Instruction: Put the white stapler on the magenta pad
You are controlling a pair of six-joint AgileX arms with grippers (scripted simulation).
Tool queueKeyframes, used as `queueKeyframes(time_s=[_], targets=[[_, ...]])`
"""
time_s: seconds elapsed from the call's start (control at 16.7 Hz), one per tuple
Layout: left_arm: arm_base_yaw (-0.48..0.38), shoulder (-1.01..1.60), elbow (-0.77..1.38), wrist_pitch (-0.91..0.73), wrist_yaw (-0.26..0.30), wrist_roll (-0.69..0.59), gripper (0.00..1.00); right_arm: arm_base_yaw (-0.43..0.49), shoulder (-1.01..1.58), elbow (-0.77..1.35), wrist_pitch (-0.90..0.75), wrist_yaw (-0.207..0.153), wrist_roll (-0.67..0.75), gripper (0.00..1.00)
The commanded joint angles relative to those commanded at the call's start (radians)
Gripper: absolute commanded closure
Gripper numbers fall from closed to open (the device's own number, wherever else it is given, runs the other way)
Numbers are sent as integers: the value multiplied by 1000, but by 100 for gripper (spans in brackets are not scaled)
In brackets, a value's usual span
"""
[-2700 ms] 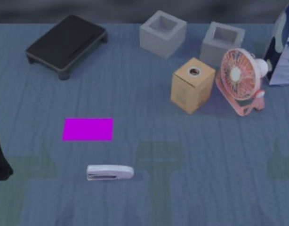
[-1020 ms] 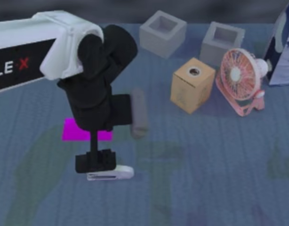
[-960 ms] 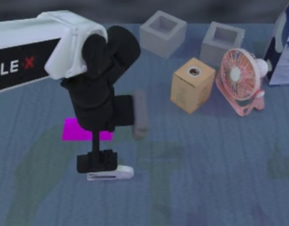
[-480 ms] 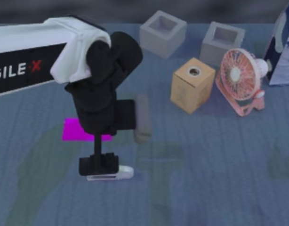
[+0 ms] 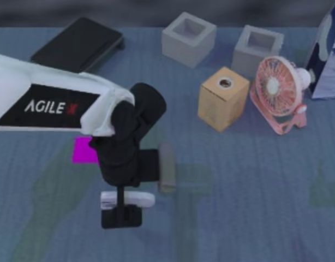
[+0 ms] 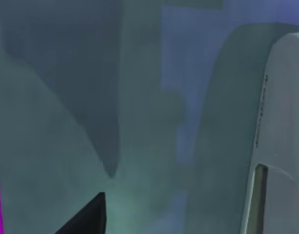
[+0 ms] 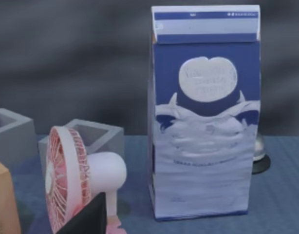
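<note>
Blue-grey tabletop fills the top view, and my left arm reaches in from the left with the left gripper (image 5: 121, 210) down over the white stapler (image 5: 143, 198), which lies flat near the front edge. The magenta pad (image 5: 83, 151) sits just behind it, mostly hidden under the wrist. From above I cannot tell whether the fingers have closed.

Left wrist view: the stapler's white body runs up one side, one dark fingertip (image 6: 88, 218) well apart from it, so I judge the grasp not yet made. Next comes closing across the body, then lifting.

Right wrist view: the right arm is parked, facing a milk carton (image 7: 205, 112) and a pink fan (image 7: 66, 178).
</note>
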Motion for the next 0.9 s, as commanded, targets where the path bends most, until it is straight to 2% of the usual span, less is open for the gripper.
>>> queueKeyframes(time_s=[0.3,0.9], targets=[[0,6,-7,11,0,0,0,0,0,0,0,0,0,0],[0,6,-7,11,0,0,75,0,0,0,0,0,0,0]])
